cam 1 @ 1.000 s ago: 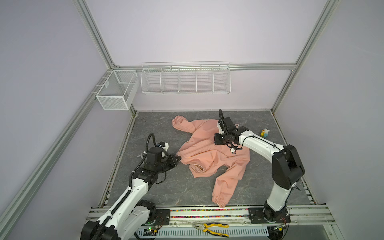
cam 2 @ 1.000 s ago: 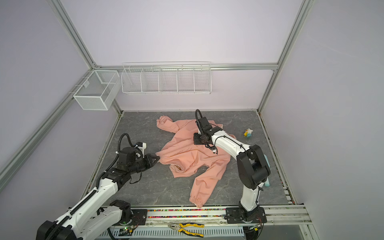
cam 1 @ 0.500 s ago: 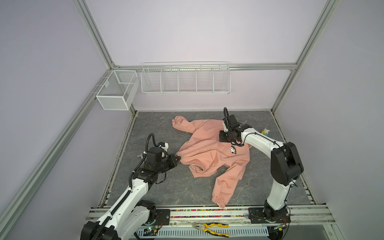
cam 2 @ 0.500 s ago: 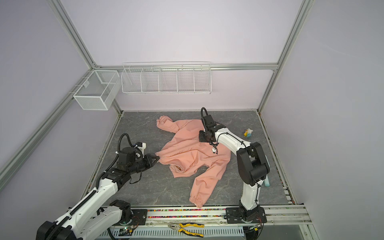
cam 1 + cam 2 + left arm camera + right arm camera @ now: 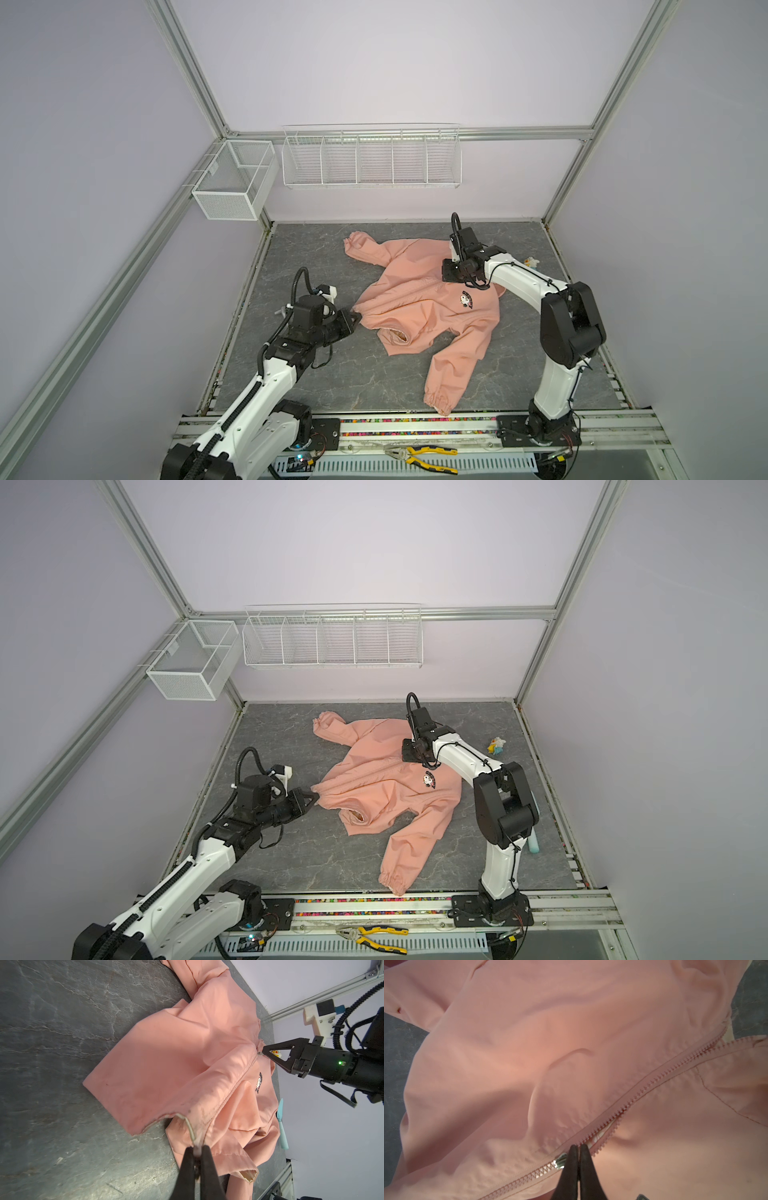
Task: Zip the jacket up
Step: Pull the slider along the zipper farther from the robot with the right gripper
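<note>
Jacket (image 5: 419,307), soft, light, bunch-prone, lies stretched between our pincers: left pincer (image 5: 197,1150) shut on the hem (image 5: 182,1120) at its front corner, right pincer (image 5: 577,1147) shut on the slider (image 5: 559,1162); we judge these the proper holds.

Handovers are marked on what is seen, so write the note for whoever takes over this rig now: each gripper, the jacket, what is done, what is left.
Left gripper: shut on the jacket hem at the zipper's foot.
Right gripper: shut on the zipper pull.
Jacket: front up on the grey table, sleeves spread.
Done: teeth closed from hem to pull.
Left: the open stretch up to the collar.
</note>
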`<state>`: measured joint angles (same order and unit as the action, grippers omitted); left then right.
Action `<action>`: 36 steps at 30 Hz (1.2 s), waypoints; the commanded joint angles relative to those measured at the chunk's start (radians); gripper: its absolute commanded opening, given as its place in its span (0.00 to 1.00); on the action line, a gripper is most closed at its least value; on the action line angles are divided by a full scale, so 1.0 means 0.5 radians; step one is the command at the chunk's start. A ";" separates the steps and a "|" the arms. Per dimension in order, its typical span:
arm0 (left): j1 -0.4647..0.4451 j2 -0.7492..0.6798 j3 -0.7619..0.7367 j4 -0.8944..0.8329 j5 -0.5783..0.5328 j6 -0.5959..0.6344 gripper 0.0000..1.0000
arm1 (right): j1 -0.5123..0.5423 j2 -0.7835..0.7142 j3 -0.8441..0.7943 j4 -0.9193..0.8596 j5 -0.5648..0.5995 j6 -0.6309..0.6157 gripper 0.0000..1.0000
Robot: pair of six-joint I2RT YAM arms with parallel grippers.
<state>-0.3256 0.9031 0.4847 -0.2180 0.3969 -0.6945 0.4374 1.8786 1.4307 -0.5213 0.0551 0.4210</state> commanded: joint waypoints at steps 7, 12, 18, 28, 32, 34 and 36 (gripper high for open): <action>0.020 -0.068 -0.008 -0.075 -0.099 0.042 0.00 | -0.071 0.015 0.049 -0.039 0.123 -0.040 0.07; 0.020 -0.092 -0.015 -0.090 -0.109 0.048 0.00 | -0.093 0.013 0.053 -0.049 0.126 -0.042 0.07; 0.019 -0.098 -0.018 -0.089 -0.115 0.048 0.00 | -0.126 0.007 0.065 -0.060 0.123 -0.050 0.07; 0.019 -0.110 -0.021 -0.083 -0.121 0.045 0.00 | -0.176 0.010 0.116 -0.089 0.123 -0.063 0.07; 0.019 -0.115 -0.027 -0.086 -0.126 0.043 0.00 | -0.190 0.010 0.117 -0.088 0.118 -0.063 0.07; 0.019 -0.119 -0.030 -0.085 -0.131 0.042 0.00 | -0.197 0.010 0.118 -0.087 0.116 -0.063 0.07; 0.020 -0.120 -0.034 -0.084 -0.134 0.043 0.00 | -0.206 0.010 0.120 -0.087 0.117 -0.063 0.07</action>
<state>-0.3267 0.8619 0.4843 -0.2337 0.3824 -0.6937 0.3729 1.8786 1.4734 -0.5583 0.0326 0.4107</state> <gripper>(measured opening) 0.048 0.068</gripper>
